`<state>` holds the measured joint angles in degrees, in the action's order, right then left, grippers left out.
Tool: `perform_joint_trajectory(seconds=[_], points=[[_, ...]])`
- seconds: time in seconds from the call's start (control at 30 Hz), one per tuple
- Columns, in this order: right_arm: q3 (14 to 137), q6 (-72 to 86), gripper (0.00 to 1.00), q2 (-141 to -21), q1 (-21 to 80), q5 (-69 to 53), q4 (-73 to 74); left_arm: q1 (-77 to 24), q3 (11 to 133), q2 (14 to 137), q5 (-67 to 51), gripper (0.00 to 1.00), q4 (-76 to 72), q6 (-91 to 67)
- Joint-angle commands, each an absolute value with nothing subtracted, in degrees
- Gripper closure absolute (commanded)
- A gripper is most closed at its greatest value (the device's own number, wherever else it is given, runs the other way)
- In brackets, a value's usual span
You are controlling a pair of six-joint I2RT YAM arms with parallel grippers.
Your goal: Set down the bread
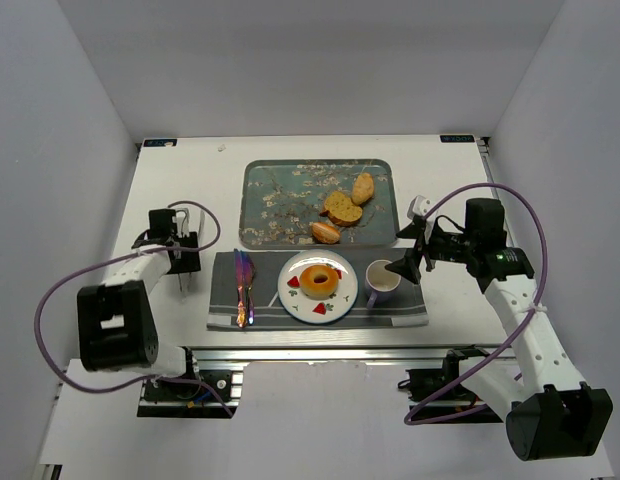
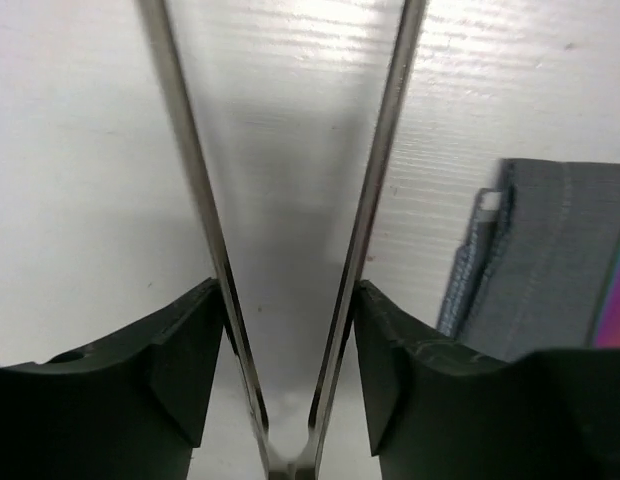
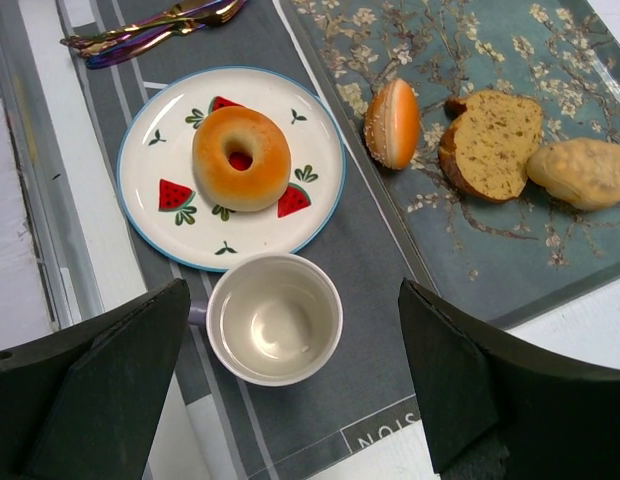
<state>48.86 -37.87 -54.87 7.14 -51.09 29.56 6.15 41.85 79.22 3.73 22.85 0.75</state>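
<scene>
Two thin metal arms of a pair of tongs [image 2: 370, 200] are held between the left fingers [image 2: 180, 350], which are pressed against their outer sides and stand partly apart. The tong arms are spread, and white bench [image 2: 70, 150] is seen between and beneath them. The left fingers are placed well to the left of the plate [image 3: 138, 170], just off the edge of the grey placemat [image 2: 560, 250]. The right fingers [image 3: 120, 380] are spread wide and nothing is gripped or touched by them. They are hung just right of the plate, above the white cup [image 3: 275, 320], whose pale inside is shown. The bread [image 3: 241, 157], a golden ring, is laid flat in the middle of the plate. Cutlery [image 3: 160, 25] is laid on the placemat just left of the plate. Behind the plate a flowered tray [image 3: 470, 60] is set, and in it an oval roll [image 3: 392, 123], a brown slice [image 3: 495, 140] and a pale roll [image 3: 585, 172] are kept, the oval roll nearest the plate
</scene>
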Motion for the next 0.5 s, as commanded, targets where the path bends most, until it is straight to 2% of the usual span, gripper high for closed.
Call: perform_joint_trajectory(seconds=[0.0,0.23,0.33,0.37,0.47], points=[[50.1,-36.1,0.11,-54.1,6.9,-49.9,28.5,7.6,43.6,84.7,-2.5,0.36,21.0,5.3],[51.2,-23.4,0.11,-55.6,6.9,-36.1,22.3,8.5,46.7,84.7,-2.2,0.23,24.3,4.3],[51.9,-17.8,0.11,-55.9,6.9,-31.1,20.7,8.9,48.9,81.0,-1.8,0.16,27.1,1.7],[51.9,-17.1,0.11,-55.7,6.9,-30.0,20.0,8.9,49.4,79.6,-1.3,0.08,27.7,0.7],[52.4,-15.5,0.10,-55.9,6.9,-27.9,18.5,8.9,49.4,72.9,-4.4,0.05,29.5,-5.9]])
